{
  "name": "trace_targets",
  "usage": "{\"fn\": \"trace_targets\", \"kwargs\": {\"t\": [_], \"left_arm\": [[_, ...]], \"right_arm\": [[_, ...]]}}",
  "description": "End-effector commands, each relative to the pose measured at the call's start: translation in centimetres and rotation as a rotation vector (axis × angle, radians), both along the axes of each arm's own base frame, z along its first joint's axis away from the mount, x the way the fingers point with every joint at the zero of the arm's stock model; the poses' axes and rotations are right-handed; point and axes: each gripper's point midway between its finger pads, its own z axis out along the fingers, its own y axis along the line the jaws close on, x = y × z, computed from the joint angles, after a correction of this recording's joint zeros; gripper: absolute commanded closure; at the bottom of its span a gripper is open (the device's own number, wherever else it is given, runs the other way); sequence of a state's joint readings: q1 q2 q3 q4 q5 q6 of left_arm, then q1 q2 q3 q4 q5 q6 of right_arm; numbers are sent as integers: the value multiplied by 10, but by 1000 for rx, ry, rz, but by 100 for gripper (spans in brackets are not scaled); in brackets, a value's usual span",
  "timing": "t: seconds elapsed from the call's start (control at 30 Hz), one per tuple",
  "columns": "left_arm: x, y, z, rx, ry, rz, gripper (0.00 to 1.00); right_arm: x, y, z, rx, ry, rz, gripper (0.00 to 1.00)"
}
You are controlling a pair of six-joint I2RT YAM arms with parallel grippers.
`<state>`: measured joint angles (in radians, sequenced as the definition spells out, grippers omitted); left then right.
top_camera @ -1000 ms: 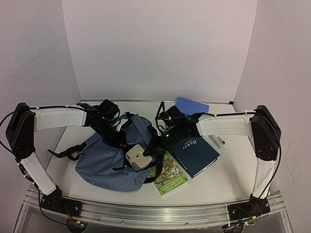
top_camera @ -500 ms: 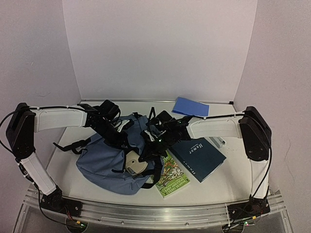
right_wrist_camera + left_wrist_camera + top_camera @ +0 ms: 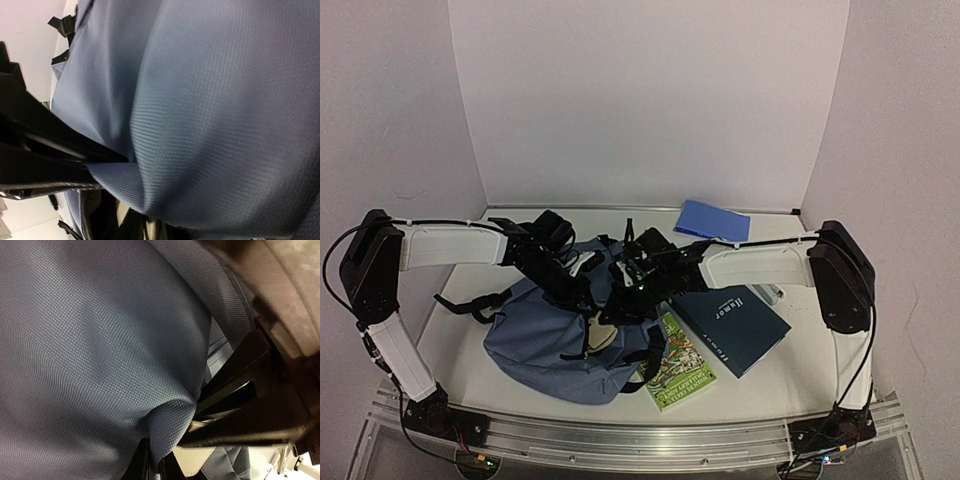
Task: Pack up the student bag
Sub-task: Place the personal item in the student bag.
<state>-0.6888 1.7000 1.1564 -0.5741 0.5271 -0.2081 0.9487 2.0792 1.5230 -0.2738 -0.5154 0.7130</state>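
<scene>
White-walled enclosure with pale worktop [image 3: 800,370] noted from the top external view. Found student bag [image 3: 540,345] slumped left of centre on that worktop, with black straps trailing toward the left edge and the mouth turned up toward the middle, something beige [image 3: 603,333] showing inside. Recorded left end effector [image 3: 578,288] and right end effector [image 3: 628,292] close together at the bag's upper rim. Logged green book [image 3: 680,372] touching the bag's right flank, dark teal book [image 3: 735,325] just beside that, blue notebook [image 3: 712,219] well apart at the back. From the left wrist view, confirmed left end effector clenched on a gathered fold of slate-blue cloth, with fabric puckered into the pinch. From the right wrist view, saw a similar fold drawn down toward the right end effector; cannot tell whether clamped or slack. Judged bag soft, limp and light for its bulk, with a woven shell unlikely to slip and nothing fragile in the cloth itself; likely to sag and close its own mouth unless held apart. Recommend taking hold at the zipper rim on opposite sides, or at a strap, rather than on loose panel cloth prone to bunching.
</scene>
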Motion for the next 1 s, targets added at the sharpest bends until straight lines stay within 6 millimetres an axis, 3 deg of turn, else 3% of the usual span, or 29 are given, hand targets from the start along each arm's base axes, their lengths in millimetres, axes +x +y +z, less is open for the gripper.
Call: {"fn": "trace_targets", "kwargs": {"t": [0.0,0.13,0.33,0.53,0.97], "left_arm": [[4,-15,17,-39,-37,-15,100],[10,-10,18,-14,-65,11,100],[11,-9,16,-4,-63,20,100],[11,-10,15,-7,-55,16,100],[9,-11,16,-15,-51,8,100]], "right_arm": [[20,0,29,46,-119,-74,68],[6,-18,35,44,-96,-82,53],[-20,-41,32,23,-41,-109,42],[-47,-25,22,6,-24,-64,48],[-38,-6,4,26,-12,-95,62]]}}
